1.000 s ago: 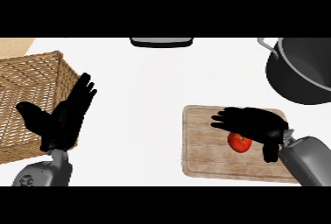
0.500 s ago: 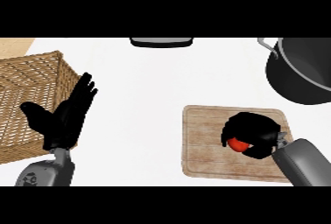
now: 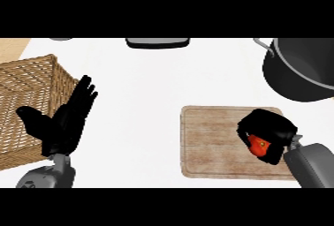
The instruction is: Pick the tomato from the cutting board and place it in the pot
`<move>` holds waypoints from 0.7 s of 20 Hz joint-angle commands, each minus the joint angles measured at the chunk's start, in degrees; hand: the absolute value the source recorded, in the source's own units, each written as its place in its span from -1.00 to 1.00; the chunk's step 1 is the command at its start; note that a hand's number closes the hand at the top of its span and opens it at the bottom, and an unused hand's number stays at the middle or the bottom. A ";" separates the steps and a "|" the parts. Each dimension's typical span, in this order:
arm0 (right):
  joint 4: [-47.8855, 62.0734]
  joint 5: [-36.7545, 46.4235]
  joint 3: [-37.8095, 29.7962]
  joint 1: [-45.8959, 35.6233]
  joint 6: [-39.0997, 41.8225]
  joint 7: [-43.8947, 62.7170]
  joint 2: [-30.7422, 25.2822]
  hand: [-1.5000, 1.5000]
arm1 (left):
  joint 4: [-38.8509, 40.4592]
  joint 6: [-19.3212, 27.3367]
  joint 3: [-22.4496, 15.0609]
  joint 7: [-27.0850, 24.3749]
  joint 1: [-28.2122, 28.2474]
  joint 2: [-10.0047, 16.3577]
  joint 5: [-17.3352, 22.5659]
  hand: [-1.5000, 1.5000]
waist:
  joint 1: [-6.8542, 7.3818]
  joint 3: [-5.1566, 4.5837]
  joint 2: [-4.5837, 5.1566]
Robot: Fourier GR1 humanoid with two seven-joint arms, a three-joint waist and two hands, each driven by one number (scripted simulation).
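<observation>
1 tomato, inside curled right robot hand

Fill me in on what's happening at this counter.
The robot's black right hand is curled round a red tomato over the right part of the wooden cutting board. Whether the tomato has left the board cannot be told from this view. The large dark grey pot stands apart at the upper right, and the tomato is not yet in it. The black left hand rests open at the left, beside a woven wicker basket.
</observation>
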 commanded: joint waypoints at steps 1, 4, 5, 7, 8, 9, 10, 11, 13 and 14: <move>6.22 -3.50 -16.53 3.39 -0.46 15.68 -0.94 1.00 | -0.24 1.31 1.93 -0.47 1.70 0.65 -0.36 0.00 | -5.12 -0.02 -0.37; 10.29 -5.66 -27.83 5.20 -3.08 27.70 -0.85 1.00 | -0.63 2.45 3.35 -0.11 2.31 1.00 -0.49 0.00 | -8.63 0.04 -0.68; 11.03 -6.73 -31.58 5.05 -4.36 31.87 -0.13 1.00 | -0.36 2.35 3.81 -0.37 2.70 1.20 -0.28 0.00 | -8.16 -0.05 -0.53; 11.47 -6.12 -37.12 4.15 -7.91 41.34 0.09 1.00 | -0.70 1.72 3.58 -0.32 2.83 1.60 -0.23 0.00 | -5.97 -0.15 -0.46; 10.39 -6.39 -39.92 3.24 -9.95 45.40 0.25 1.00 | -1.15 1.34 3.73 -0.12 2.88 1.68 0.34 0.00 | -5.12 -0.21 -0.75; 8.75 -4.80 -41.19 3.20 -12.72 49.54 0.00 1.00 | -0.96 0.98 3.93 -0.45 2.70 1.78 0.72 0.00 | -4.59 -0.31 -0.75; 7.33 -4.03 -42.33 2.58 -15.05 53.27 0.87 1.00 | -0.72 0.47 2.70 -0.46 2.01 1.34 0.52 0.00 | -3.86 -0.27 -0.57; 4.92 -3.34 -43.57 0.97 -15.57 56.70 -0.20 1.00 | -0.64 0.77 2.24 0.08 2.17 0.95 0.28 0.00 | -2.95 -0.32 -0.67; -0.62 -2.49 -44.55 2.12 -17.16 61.03 0.73 1.00 | -2.59 0.32 0.87 0.50 2.62 0.39 0.38 0.00 | -1.43 -0.22 -0.79; -2.99 -2.25 -44.63 0.80 -17.01 62.79 0.69 1.00 | -1.20 0.64 0.97 0.69 0.20 0.59 -0.26 0.00 | -0.87 -0.17 -0.43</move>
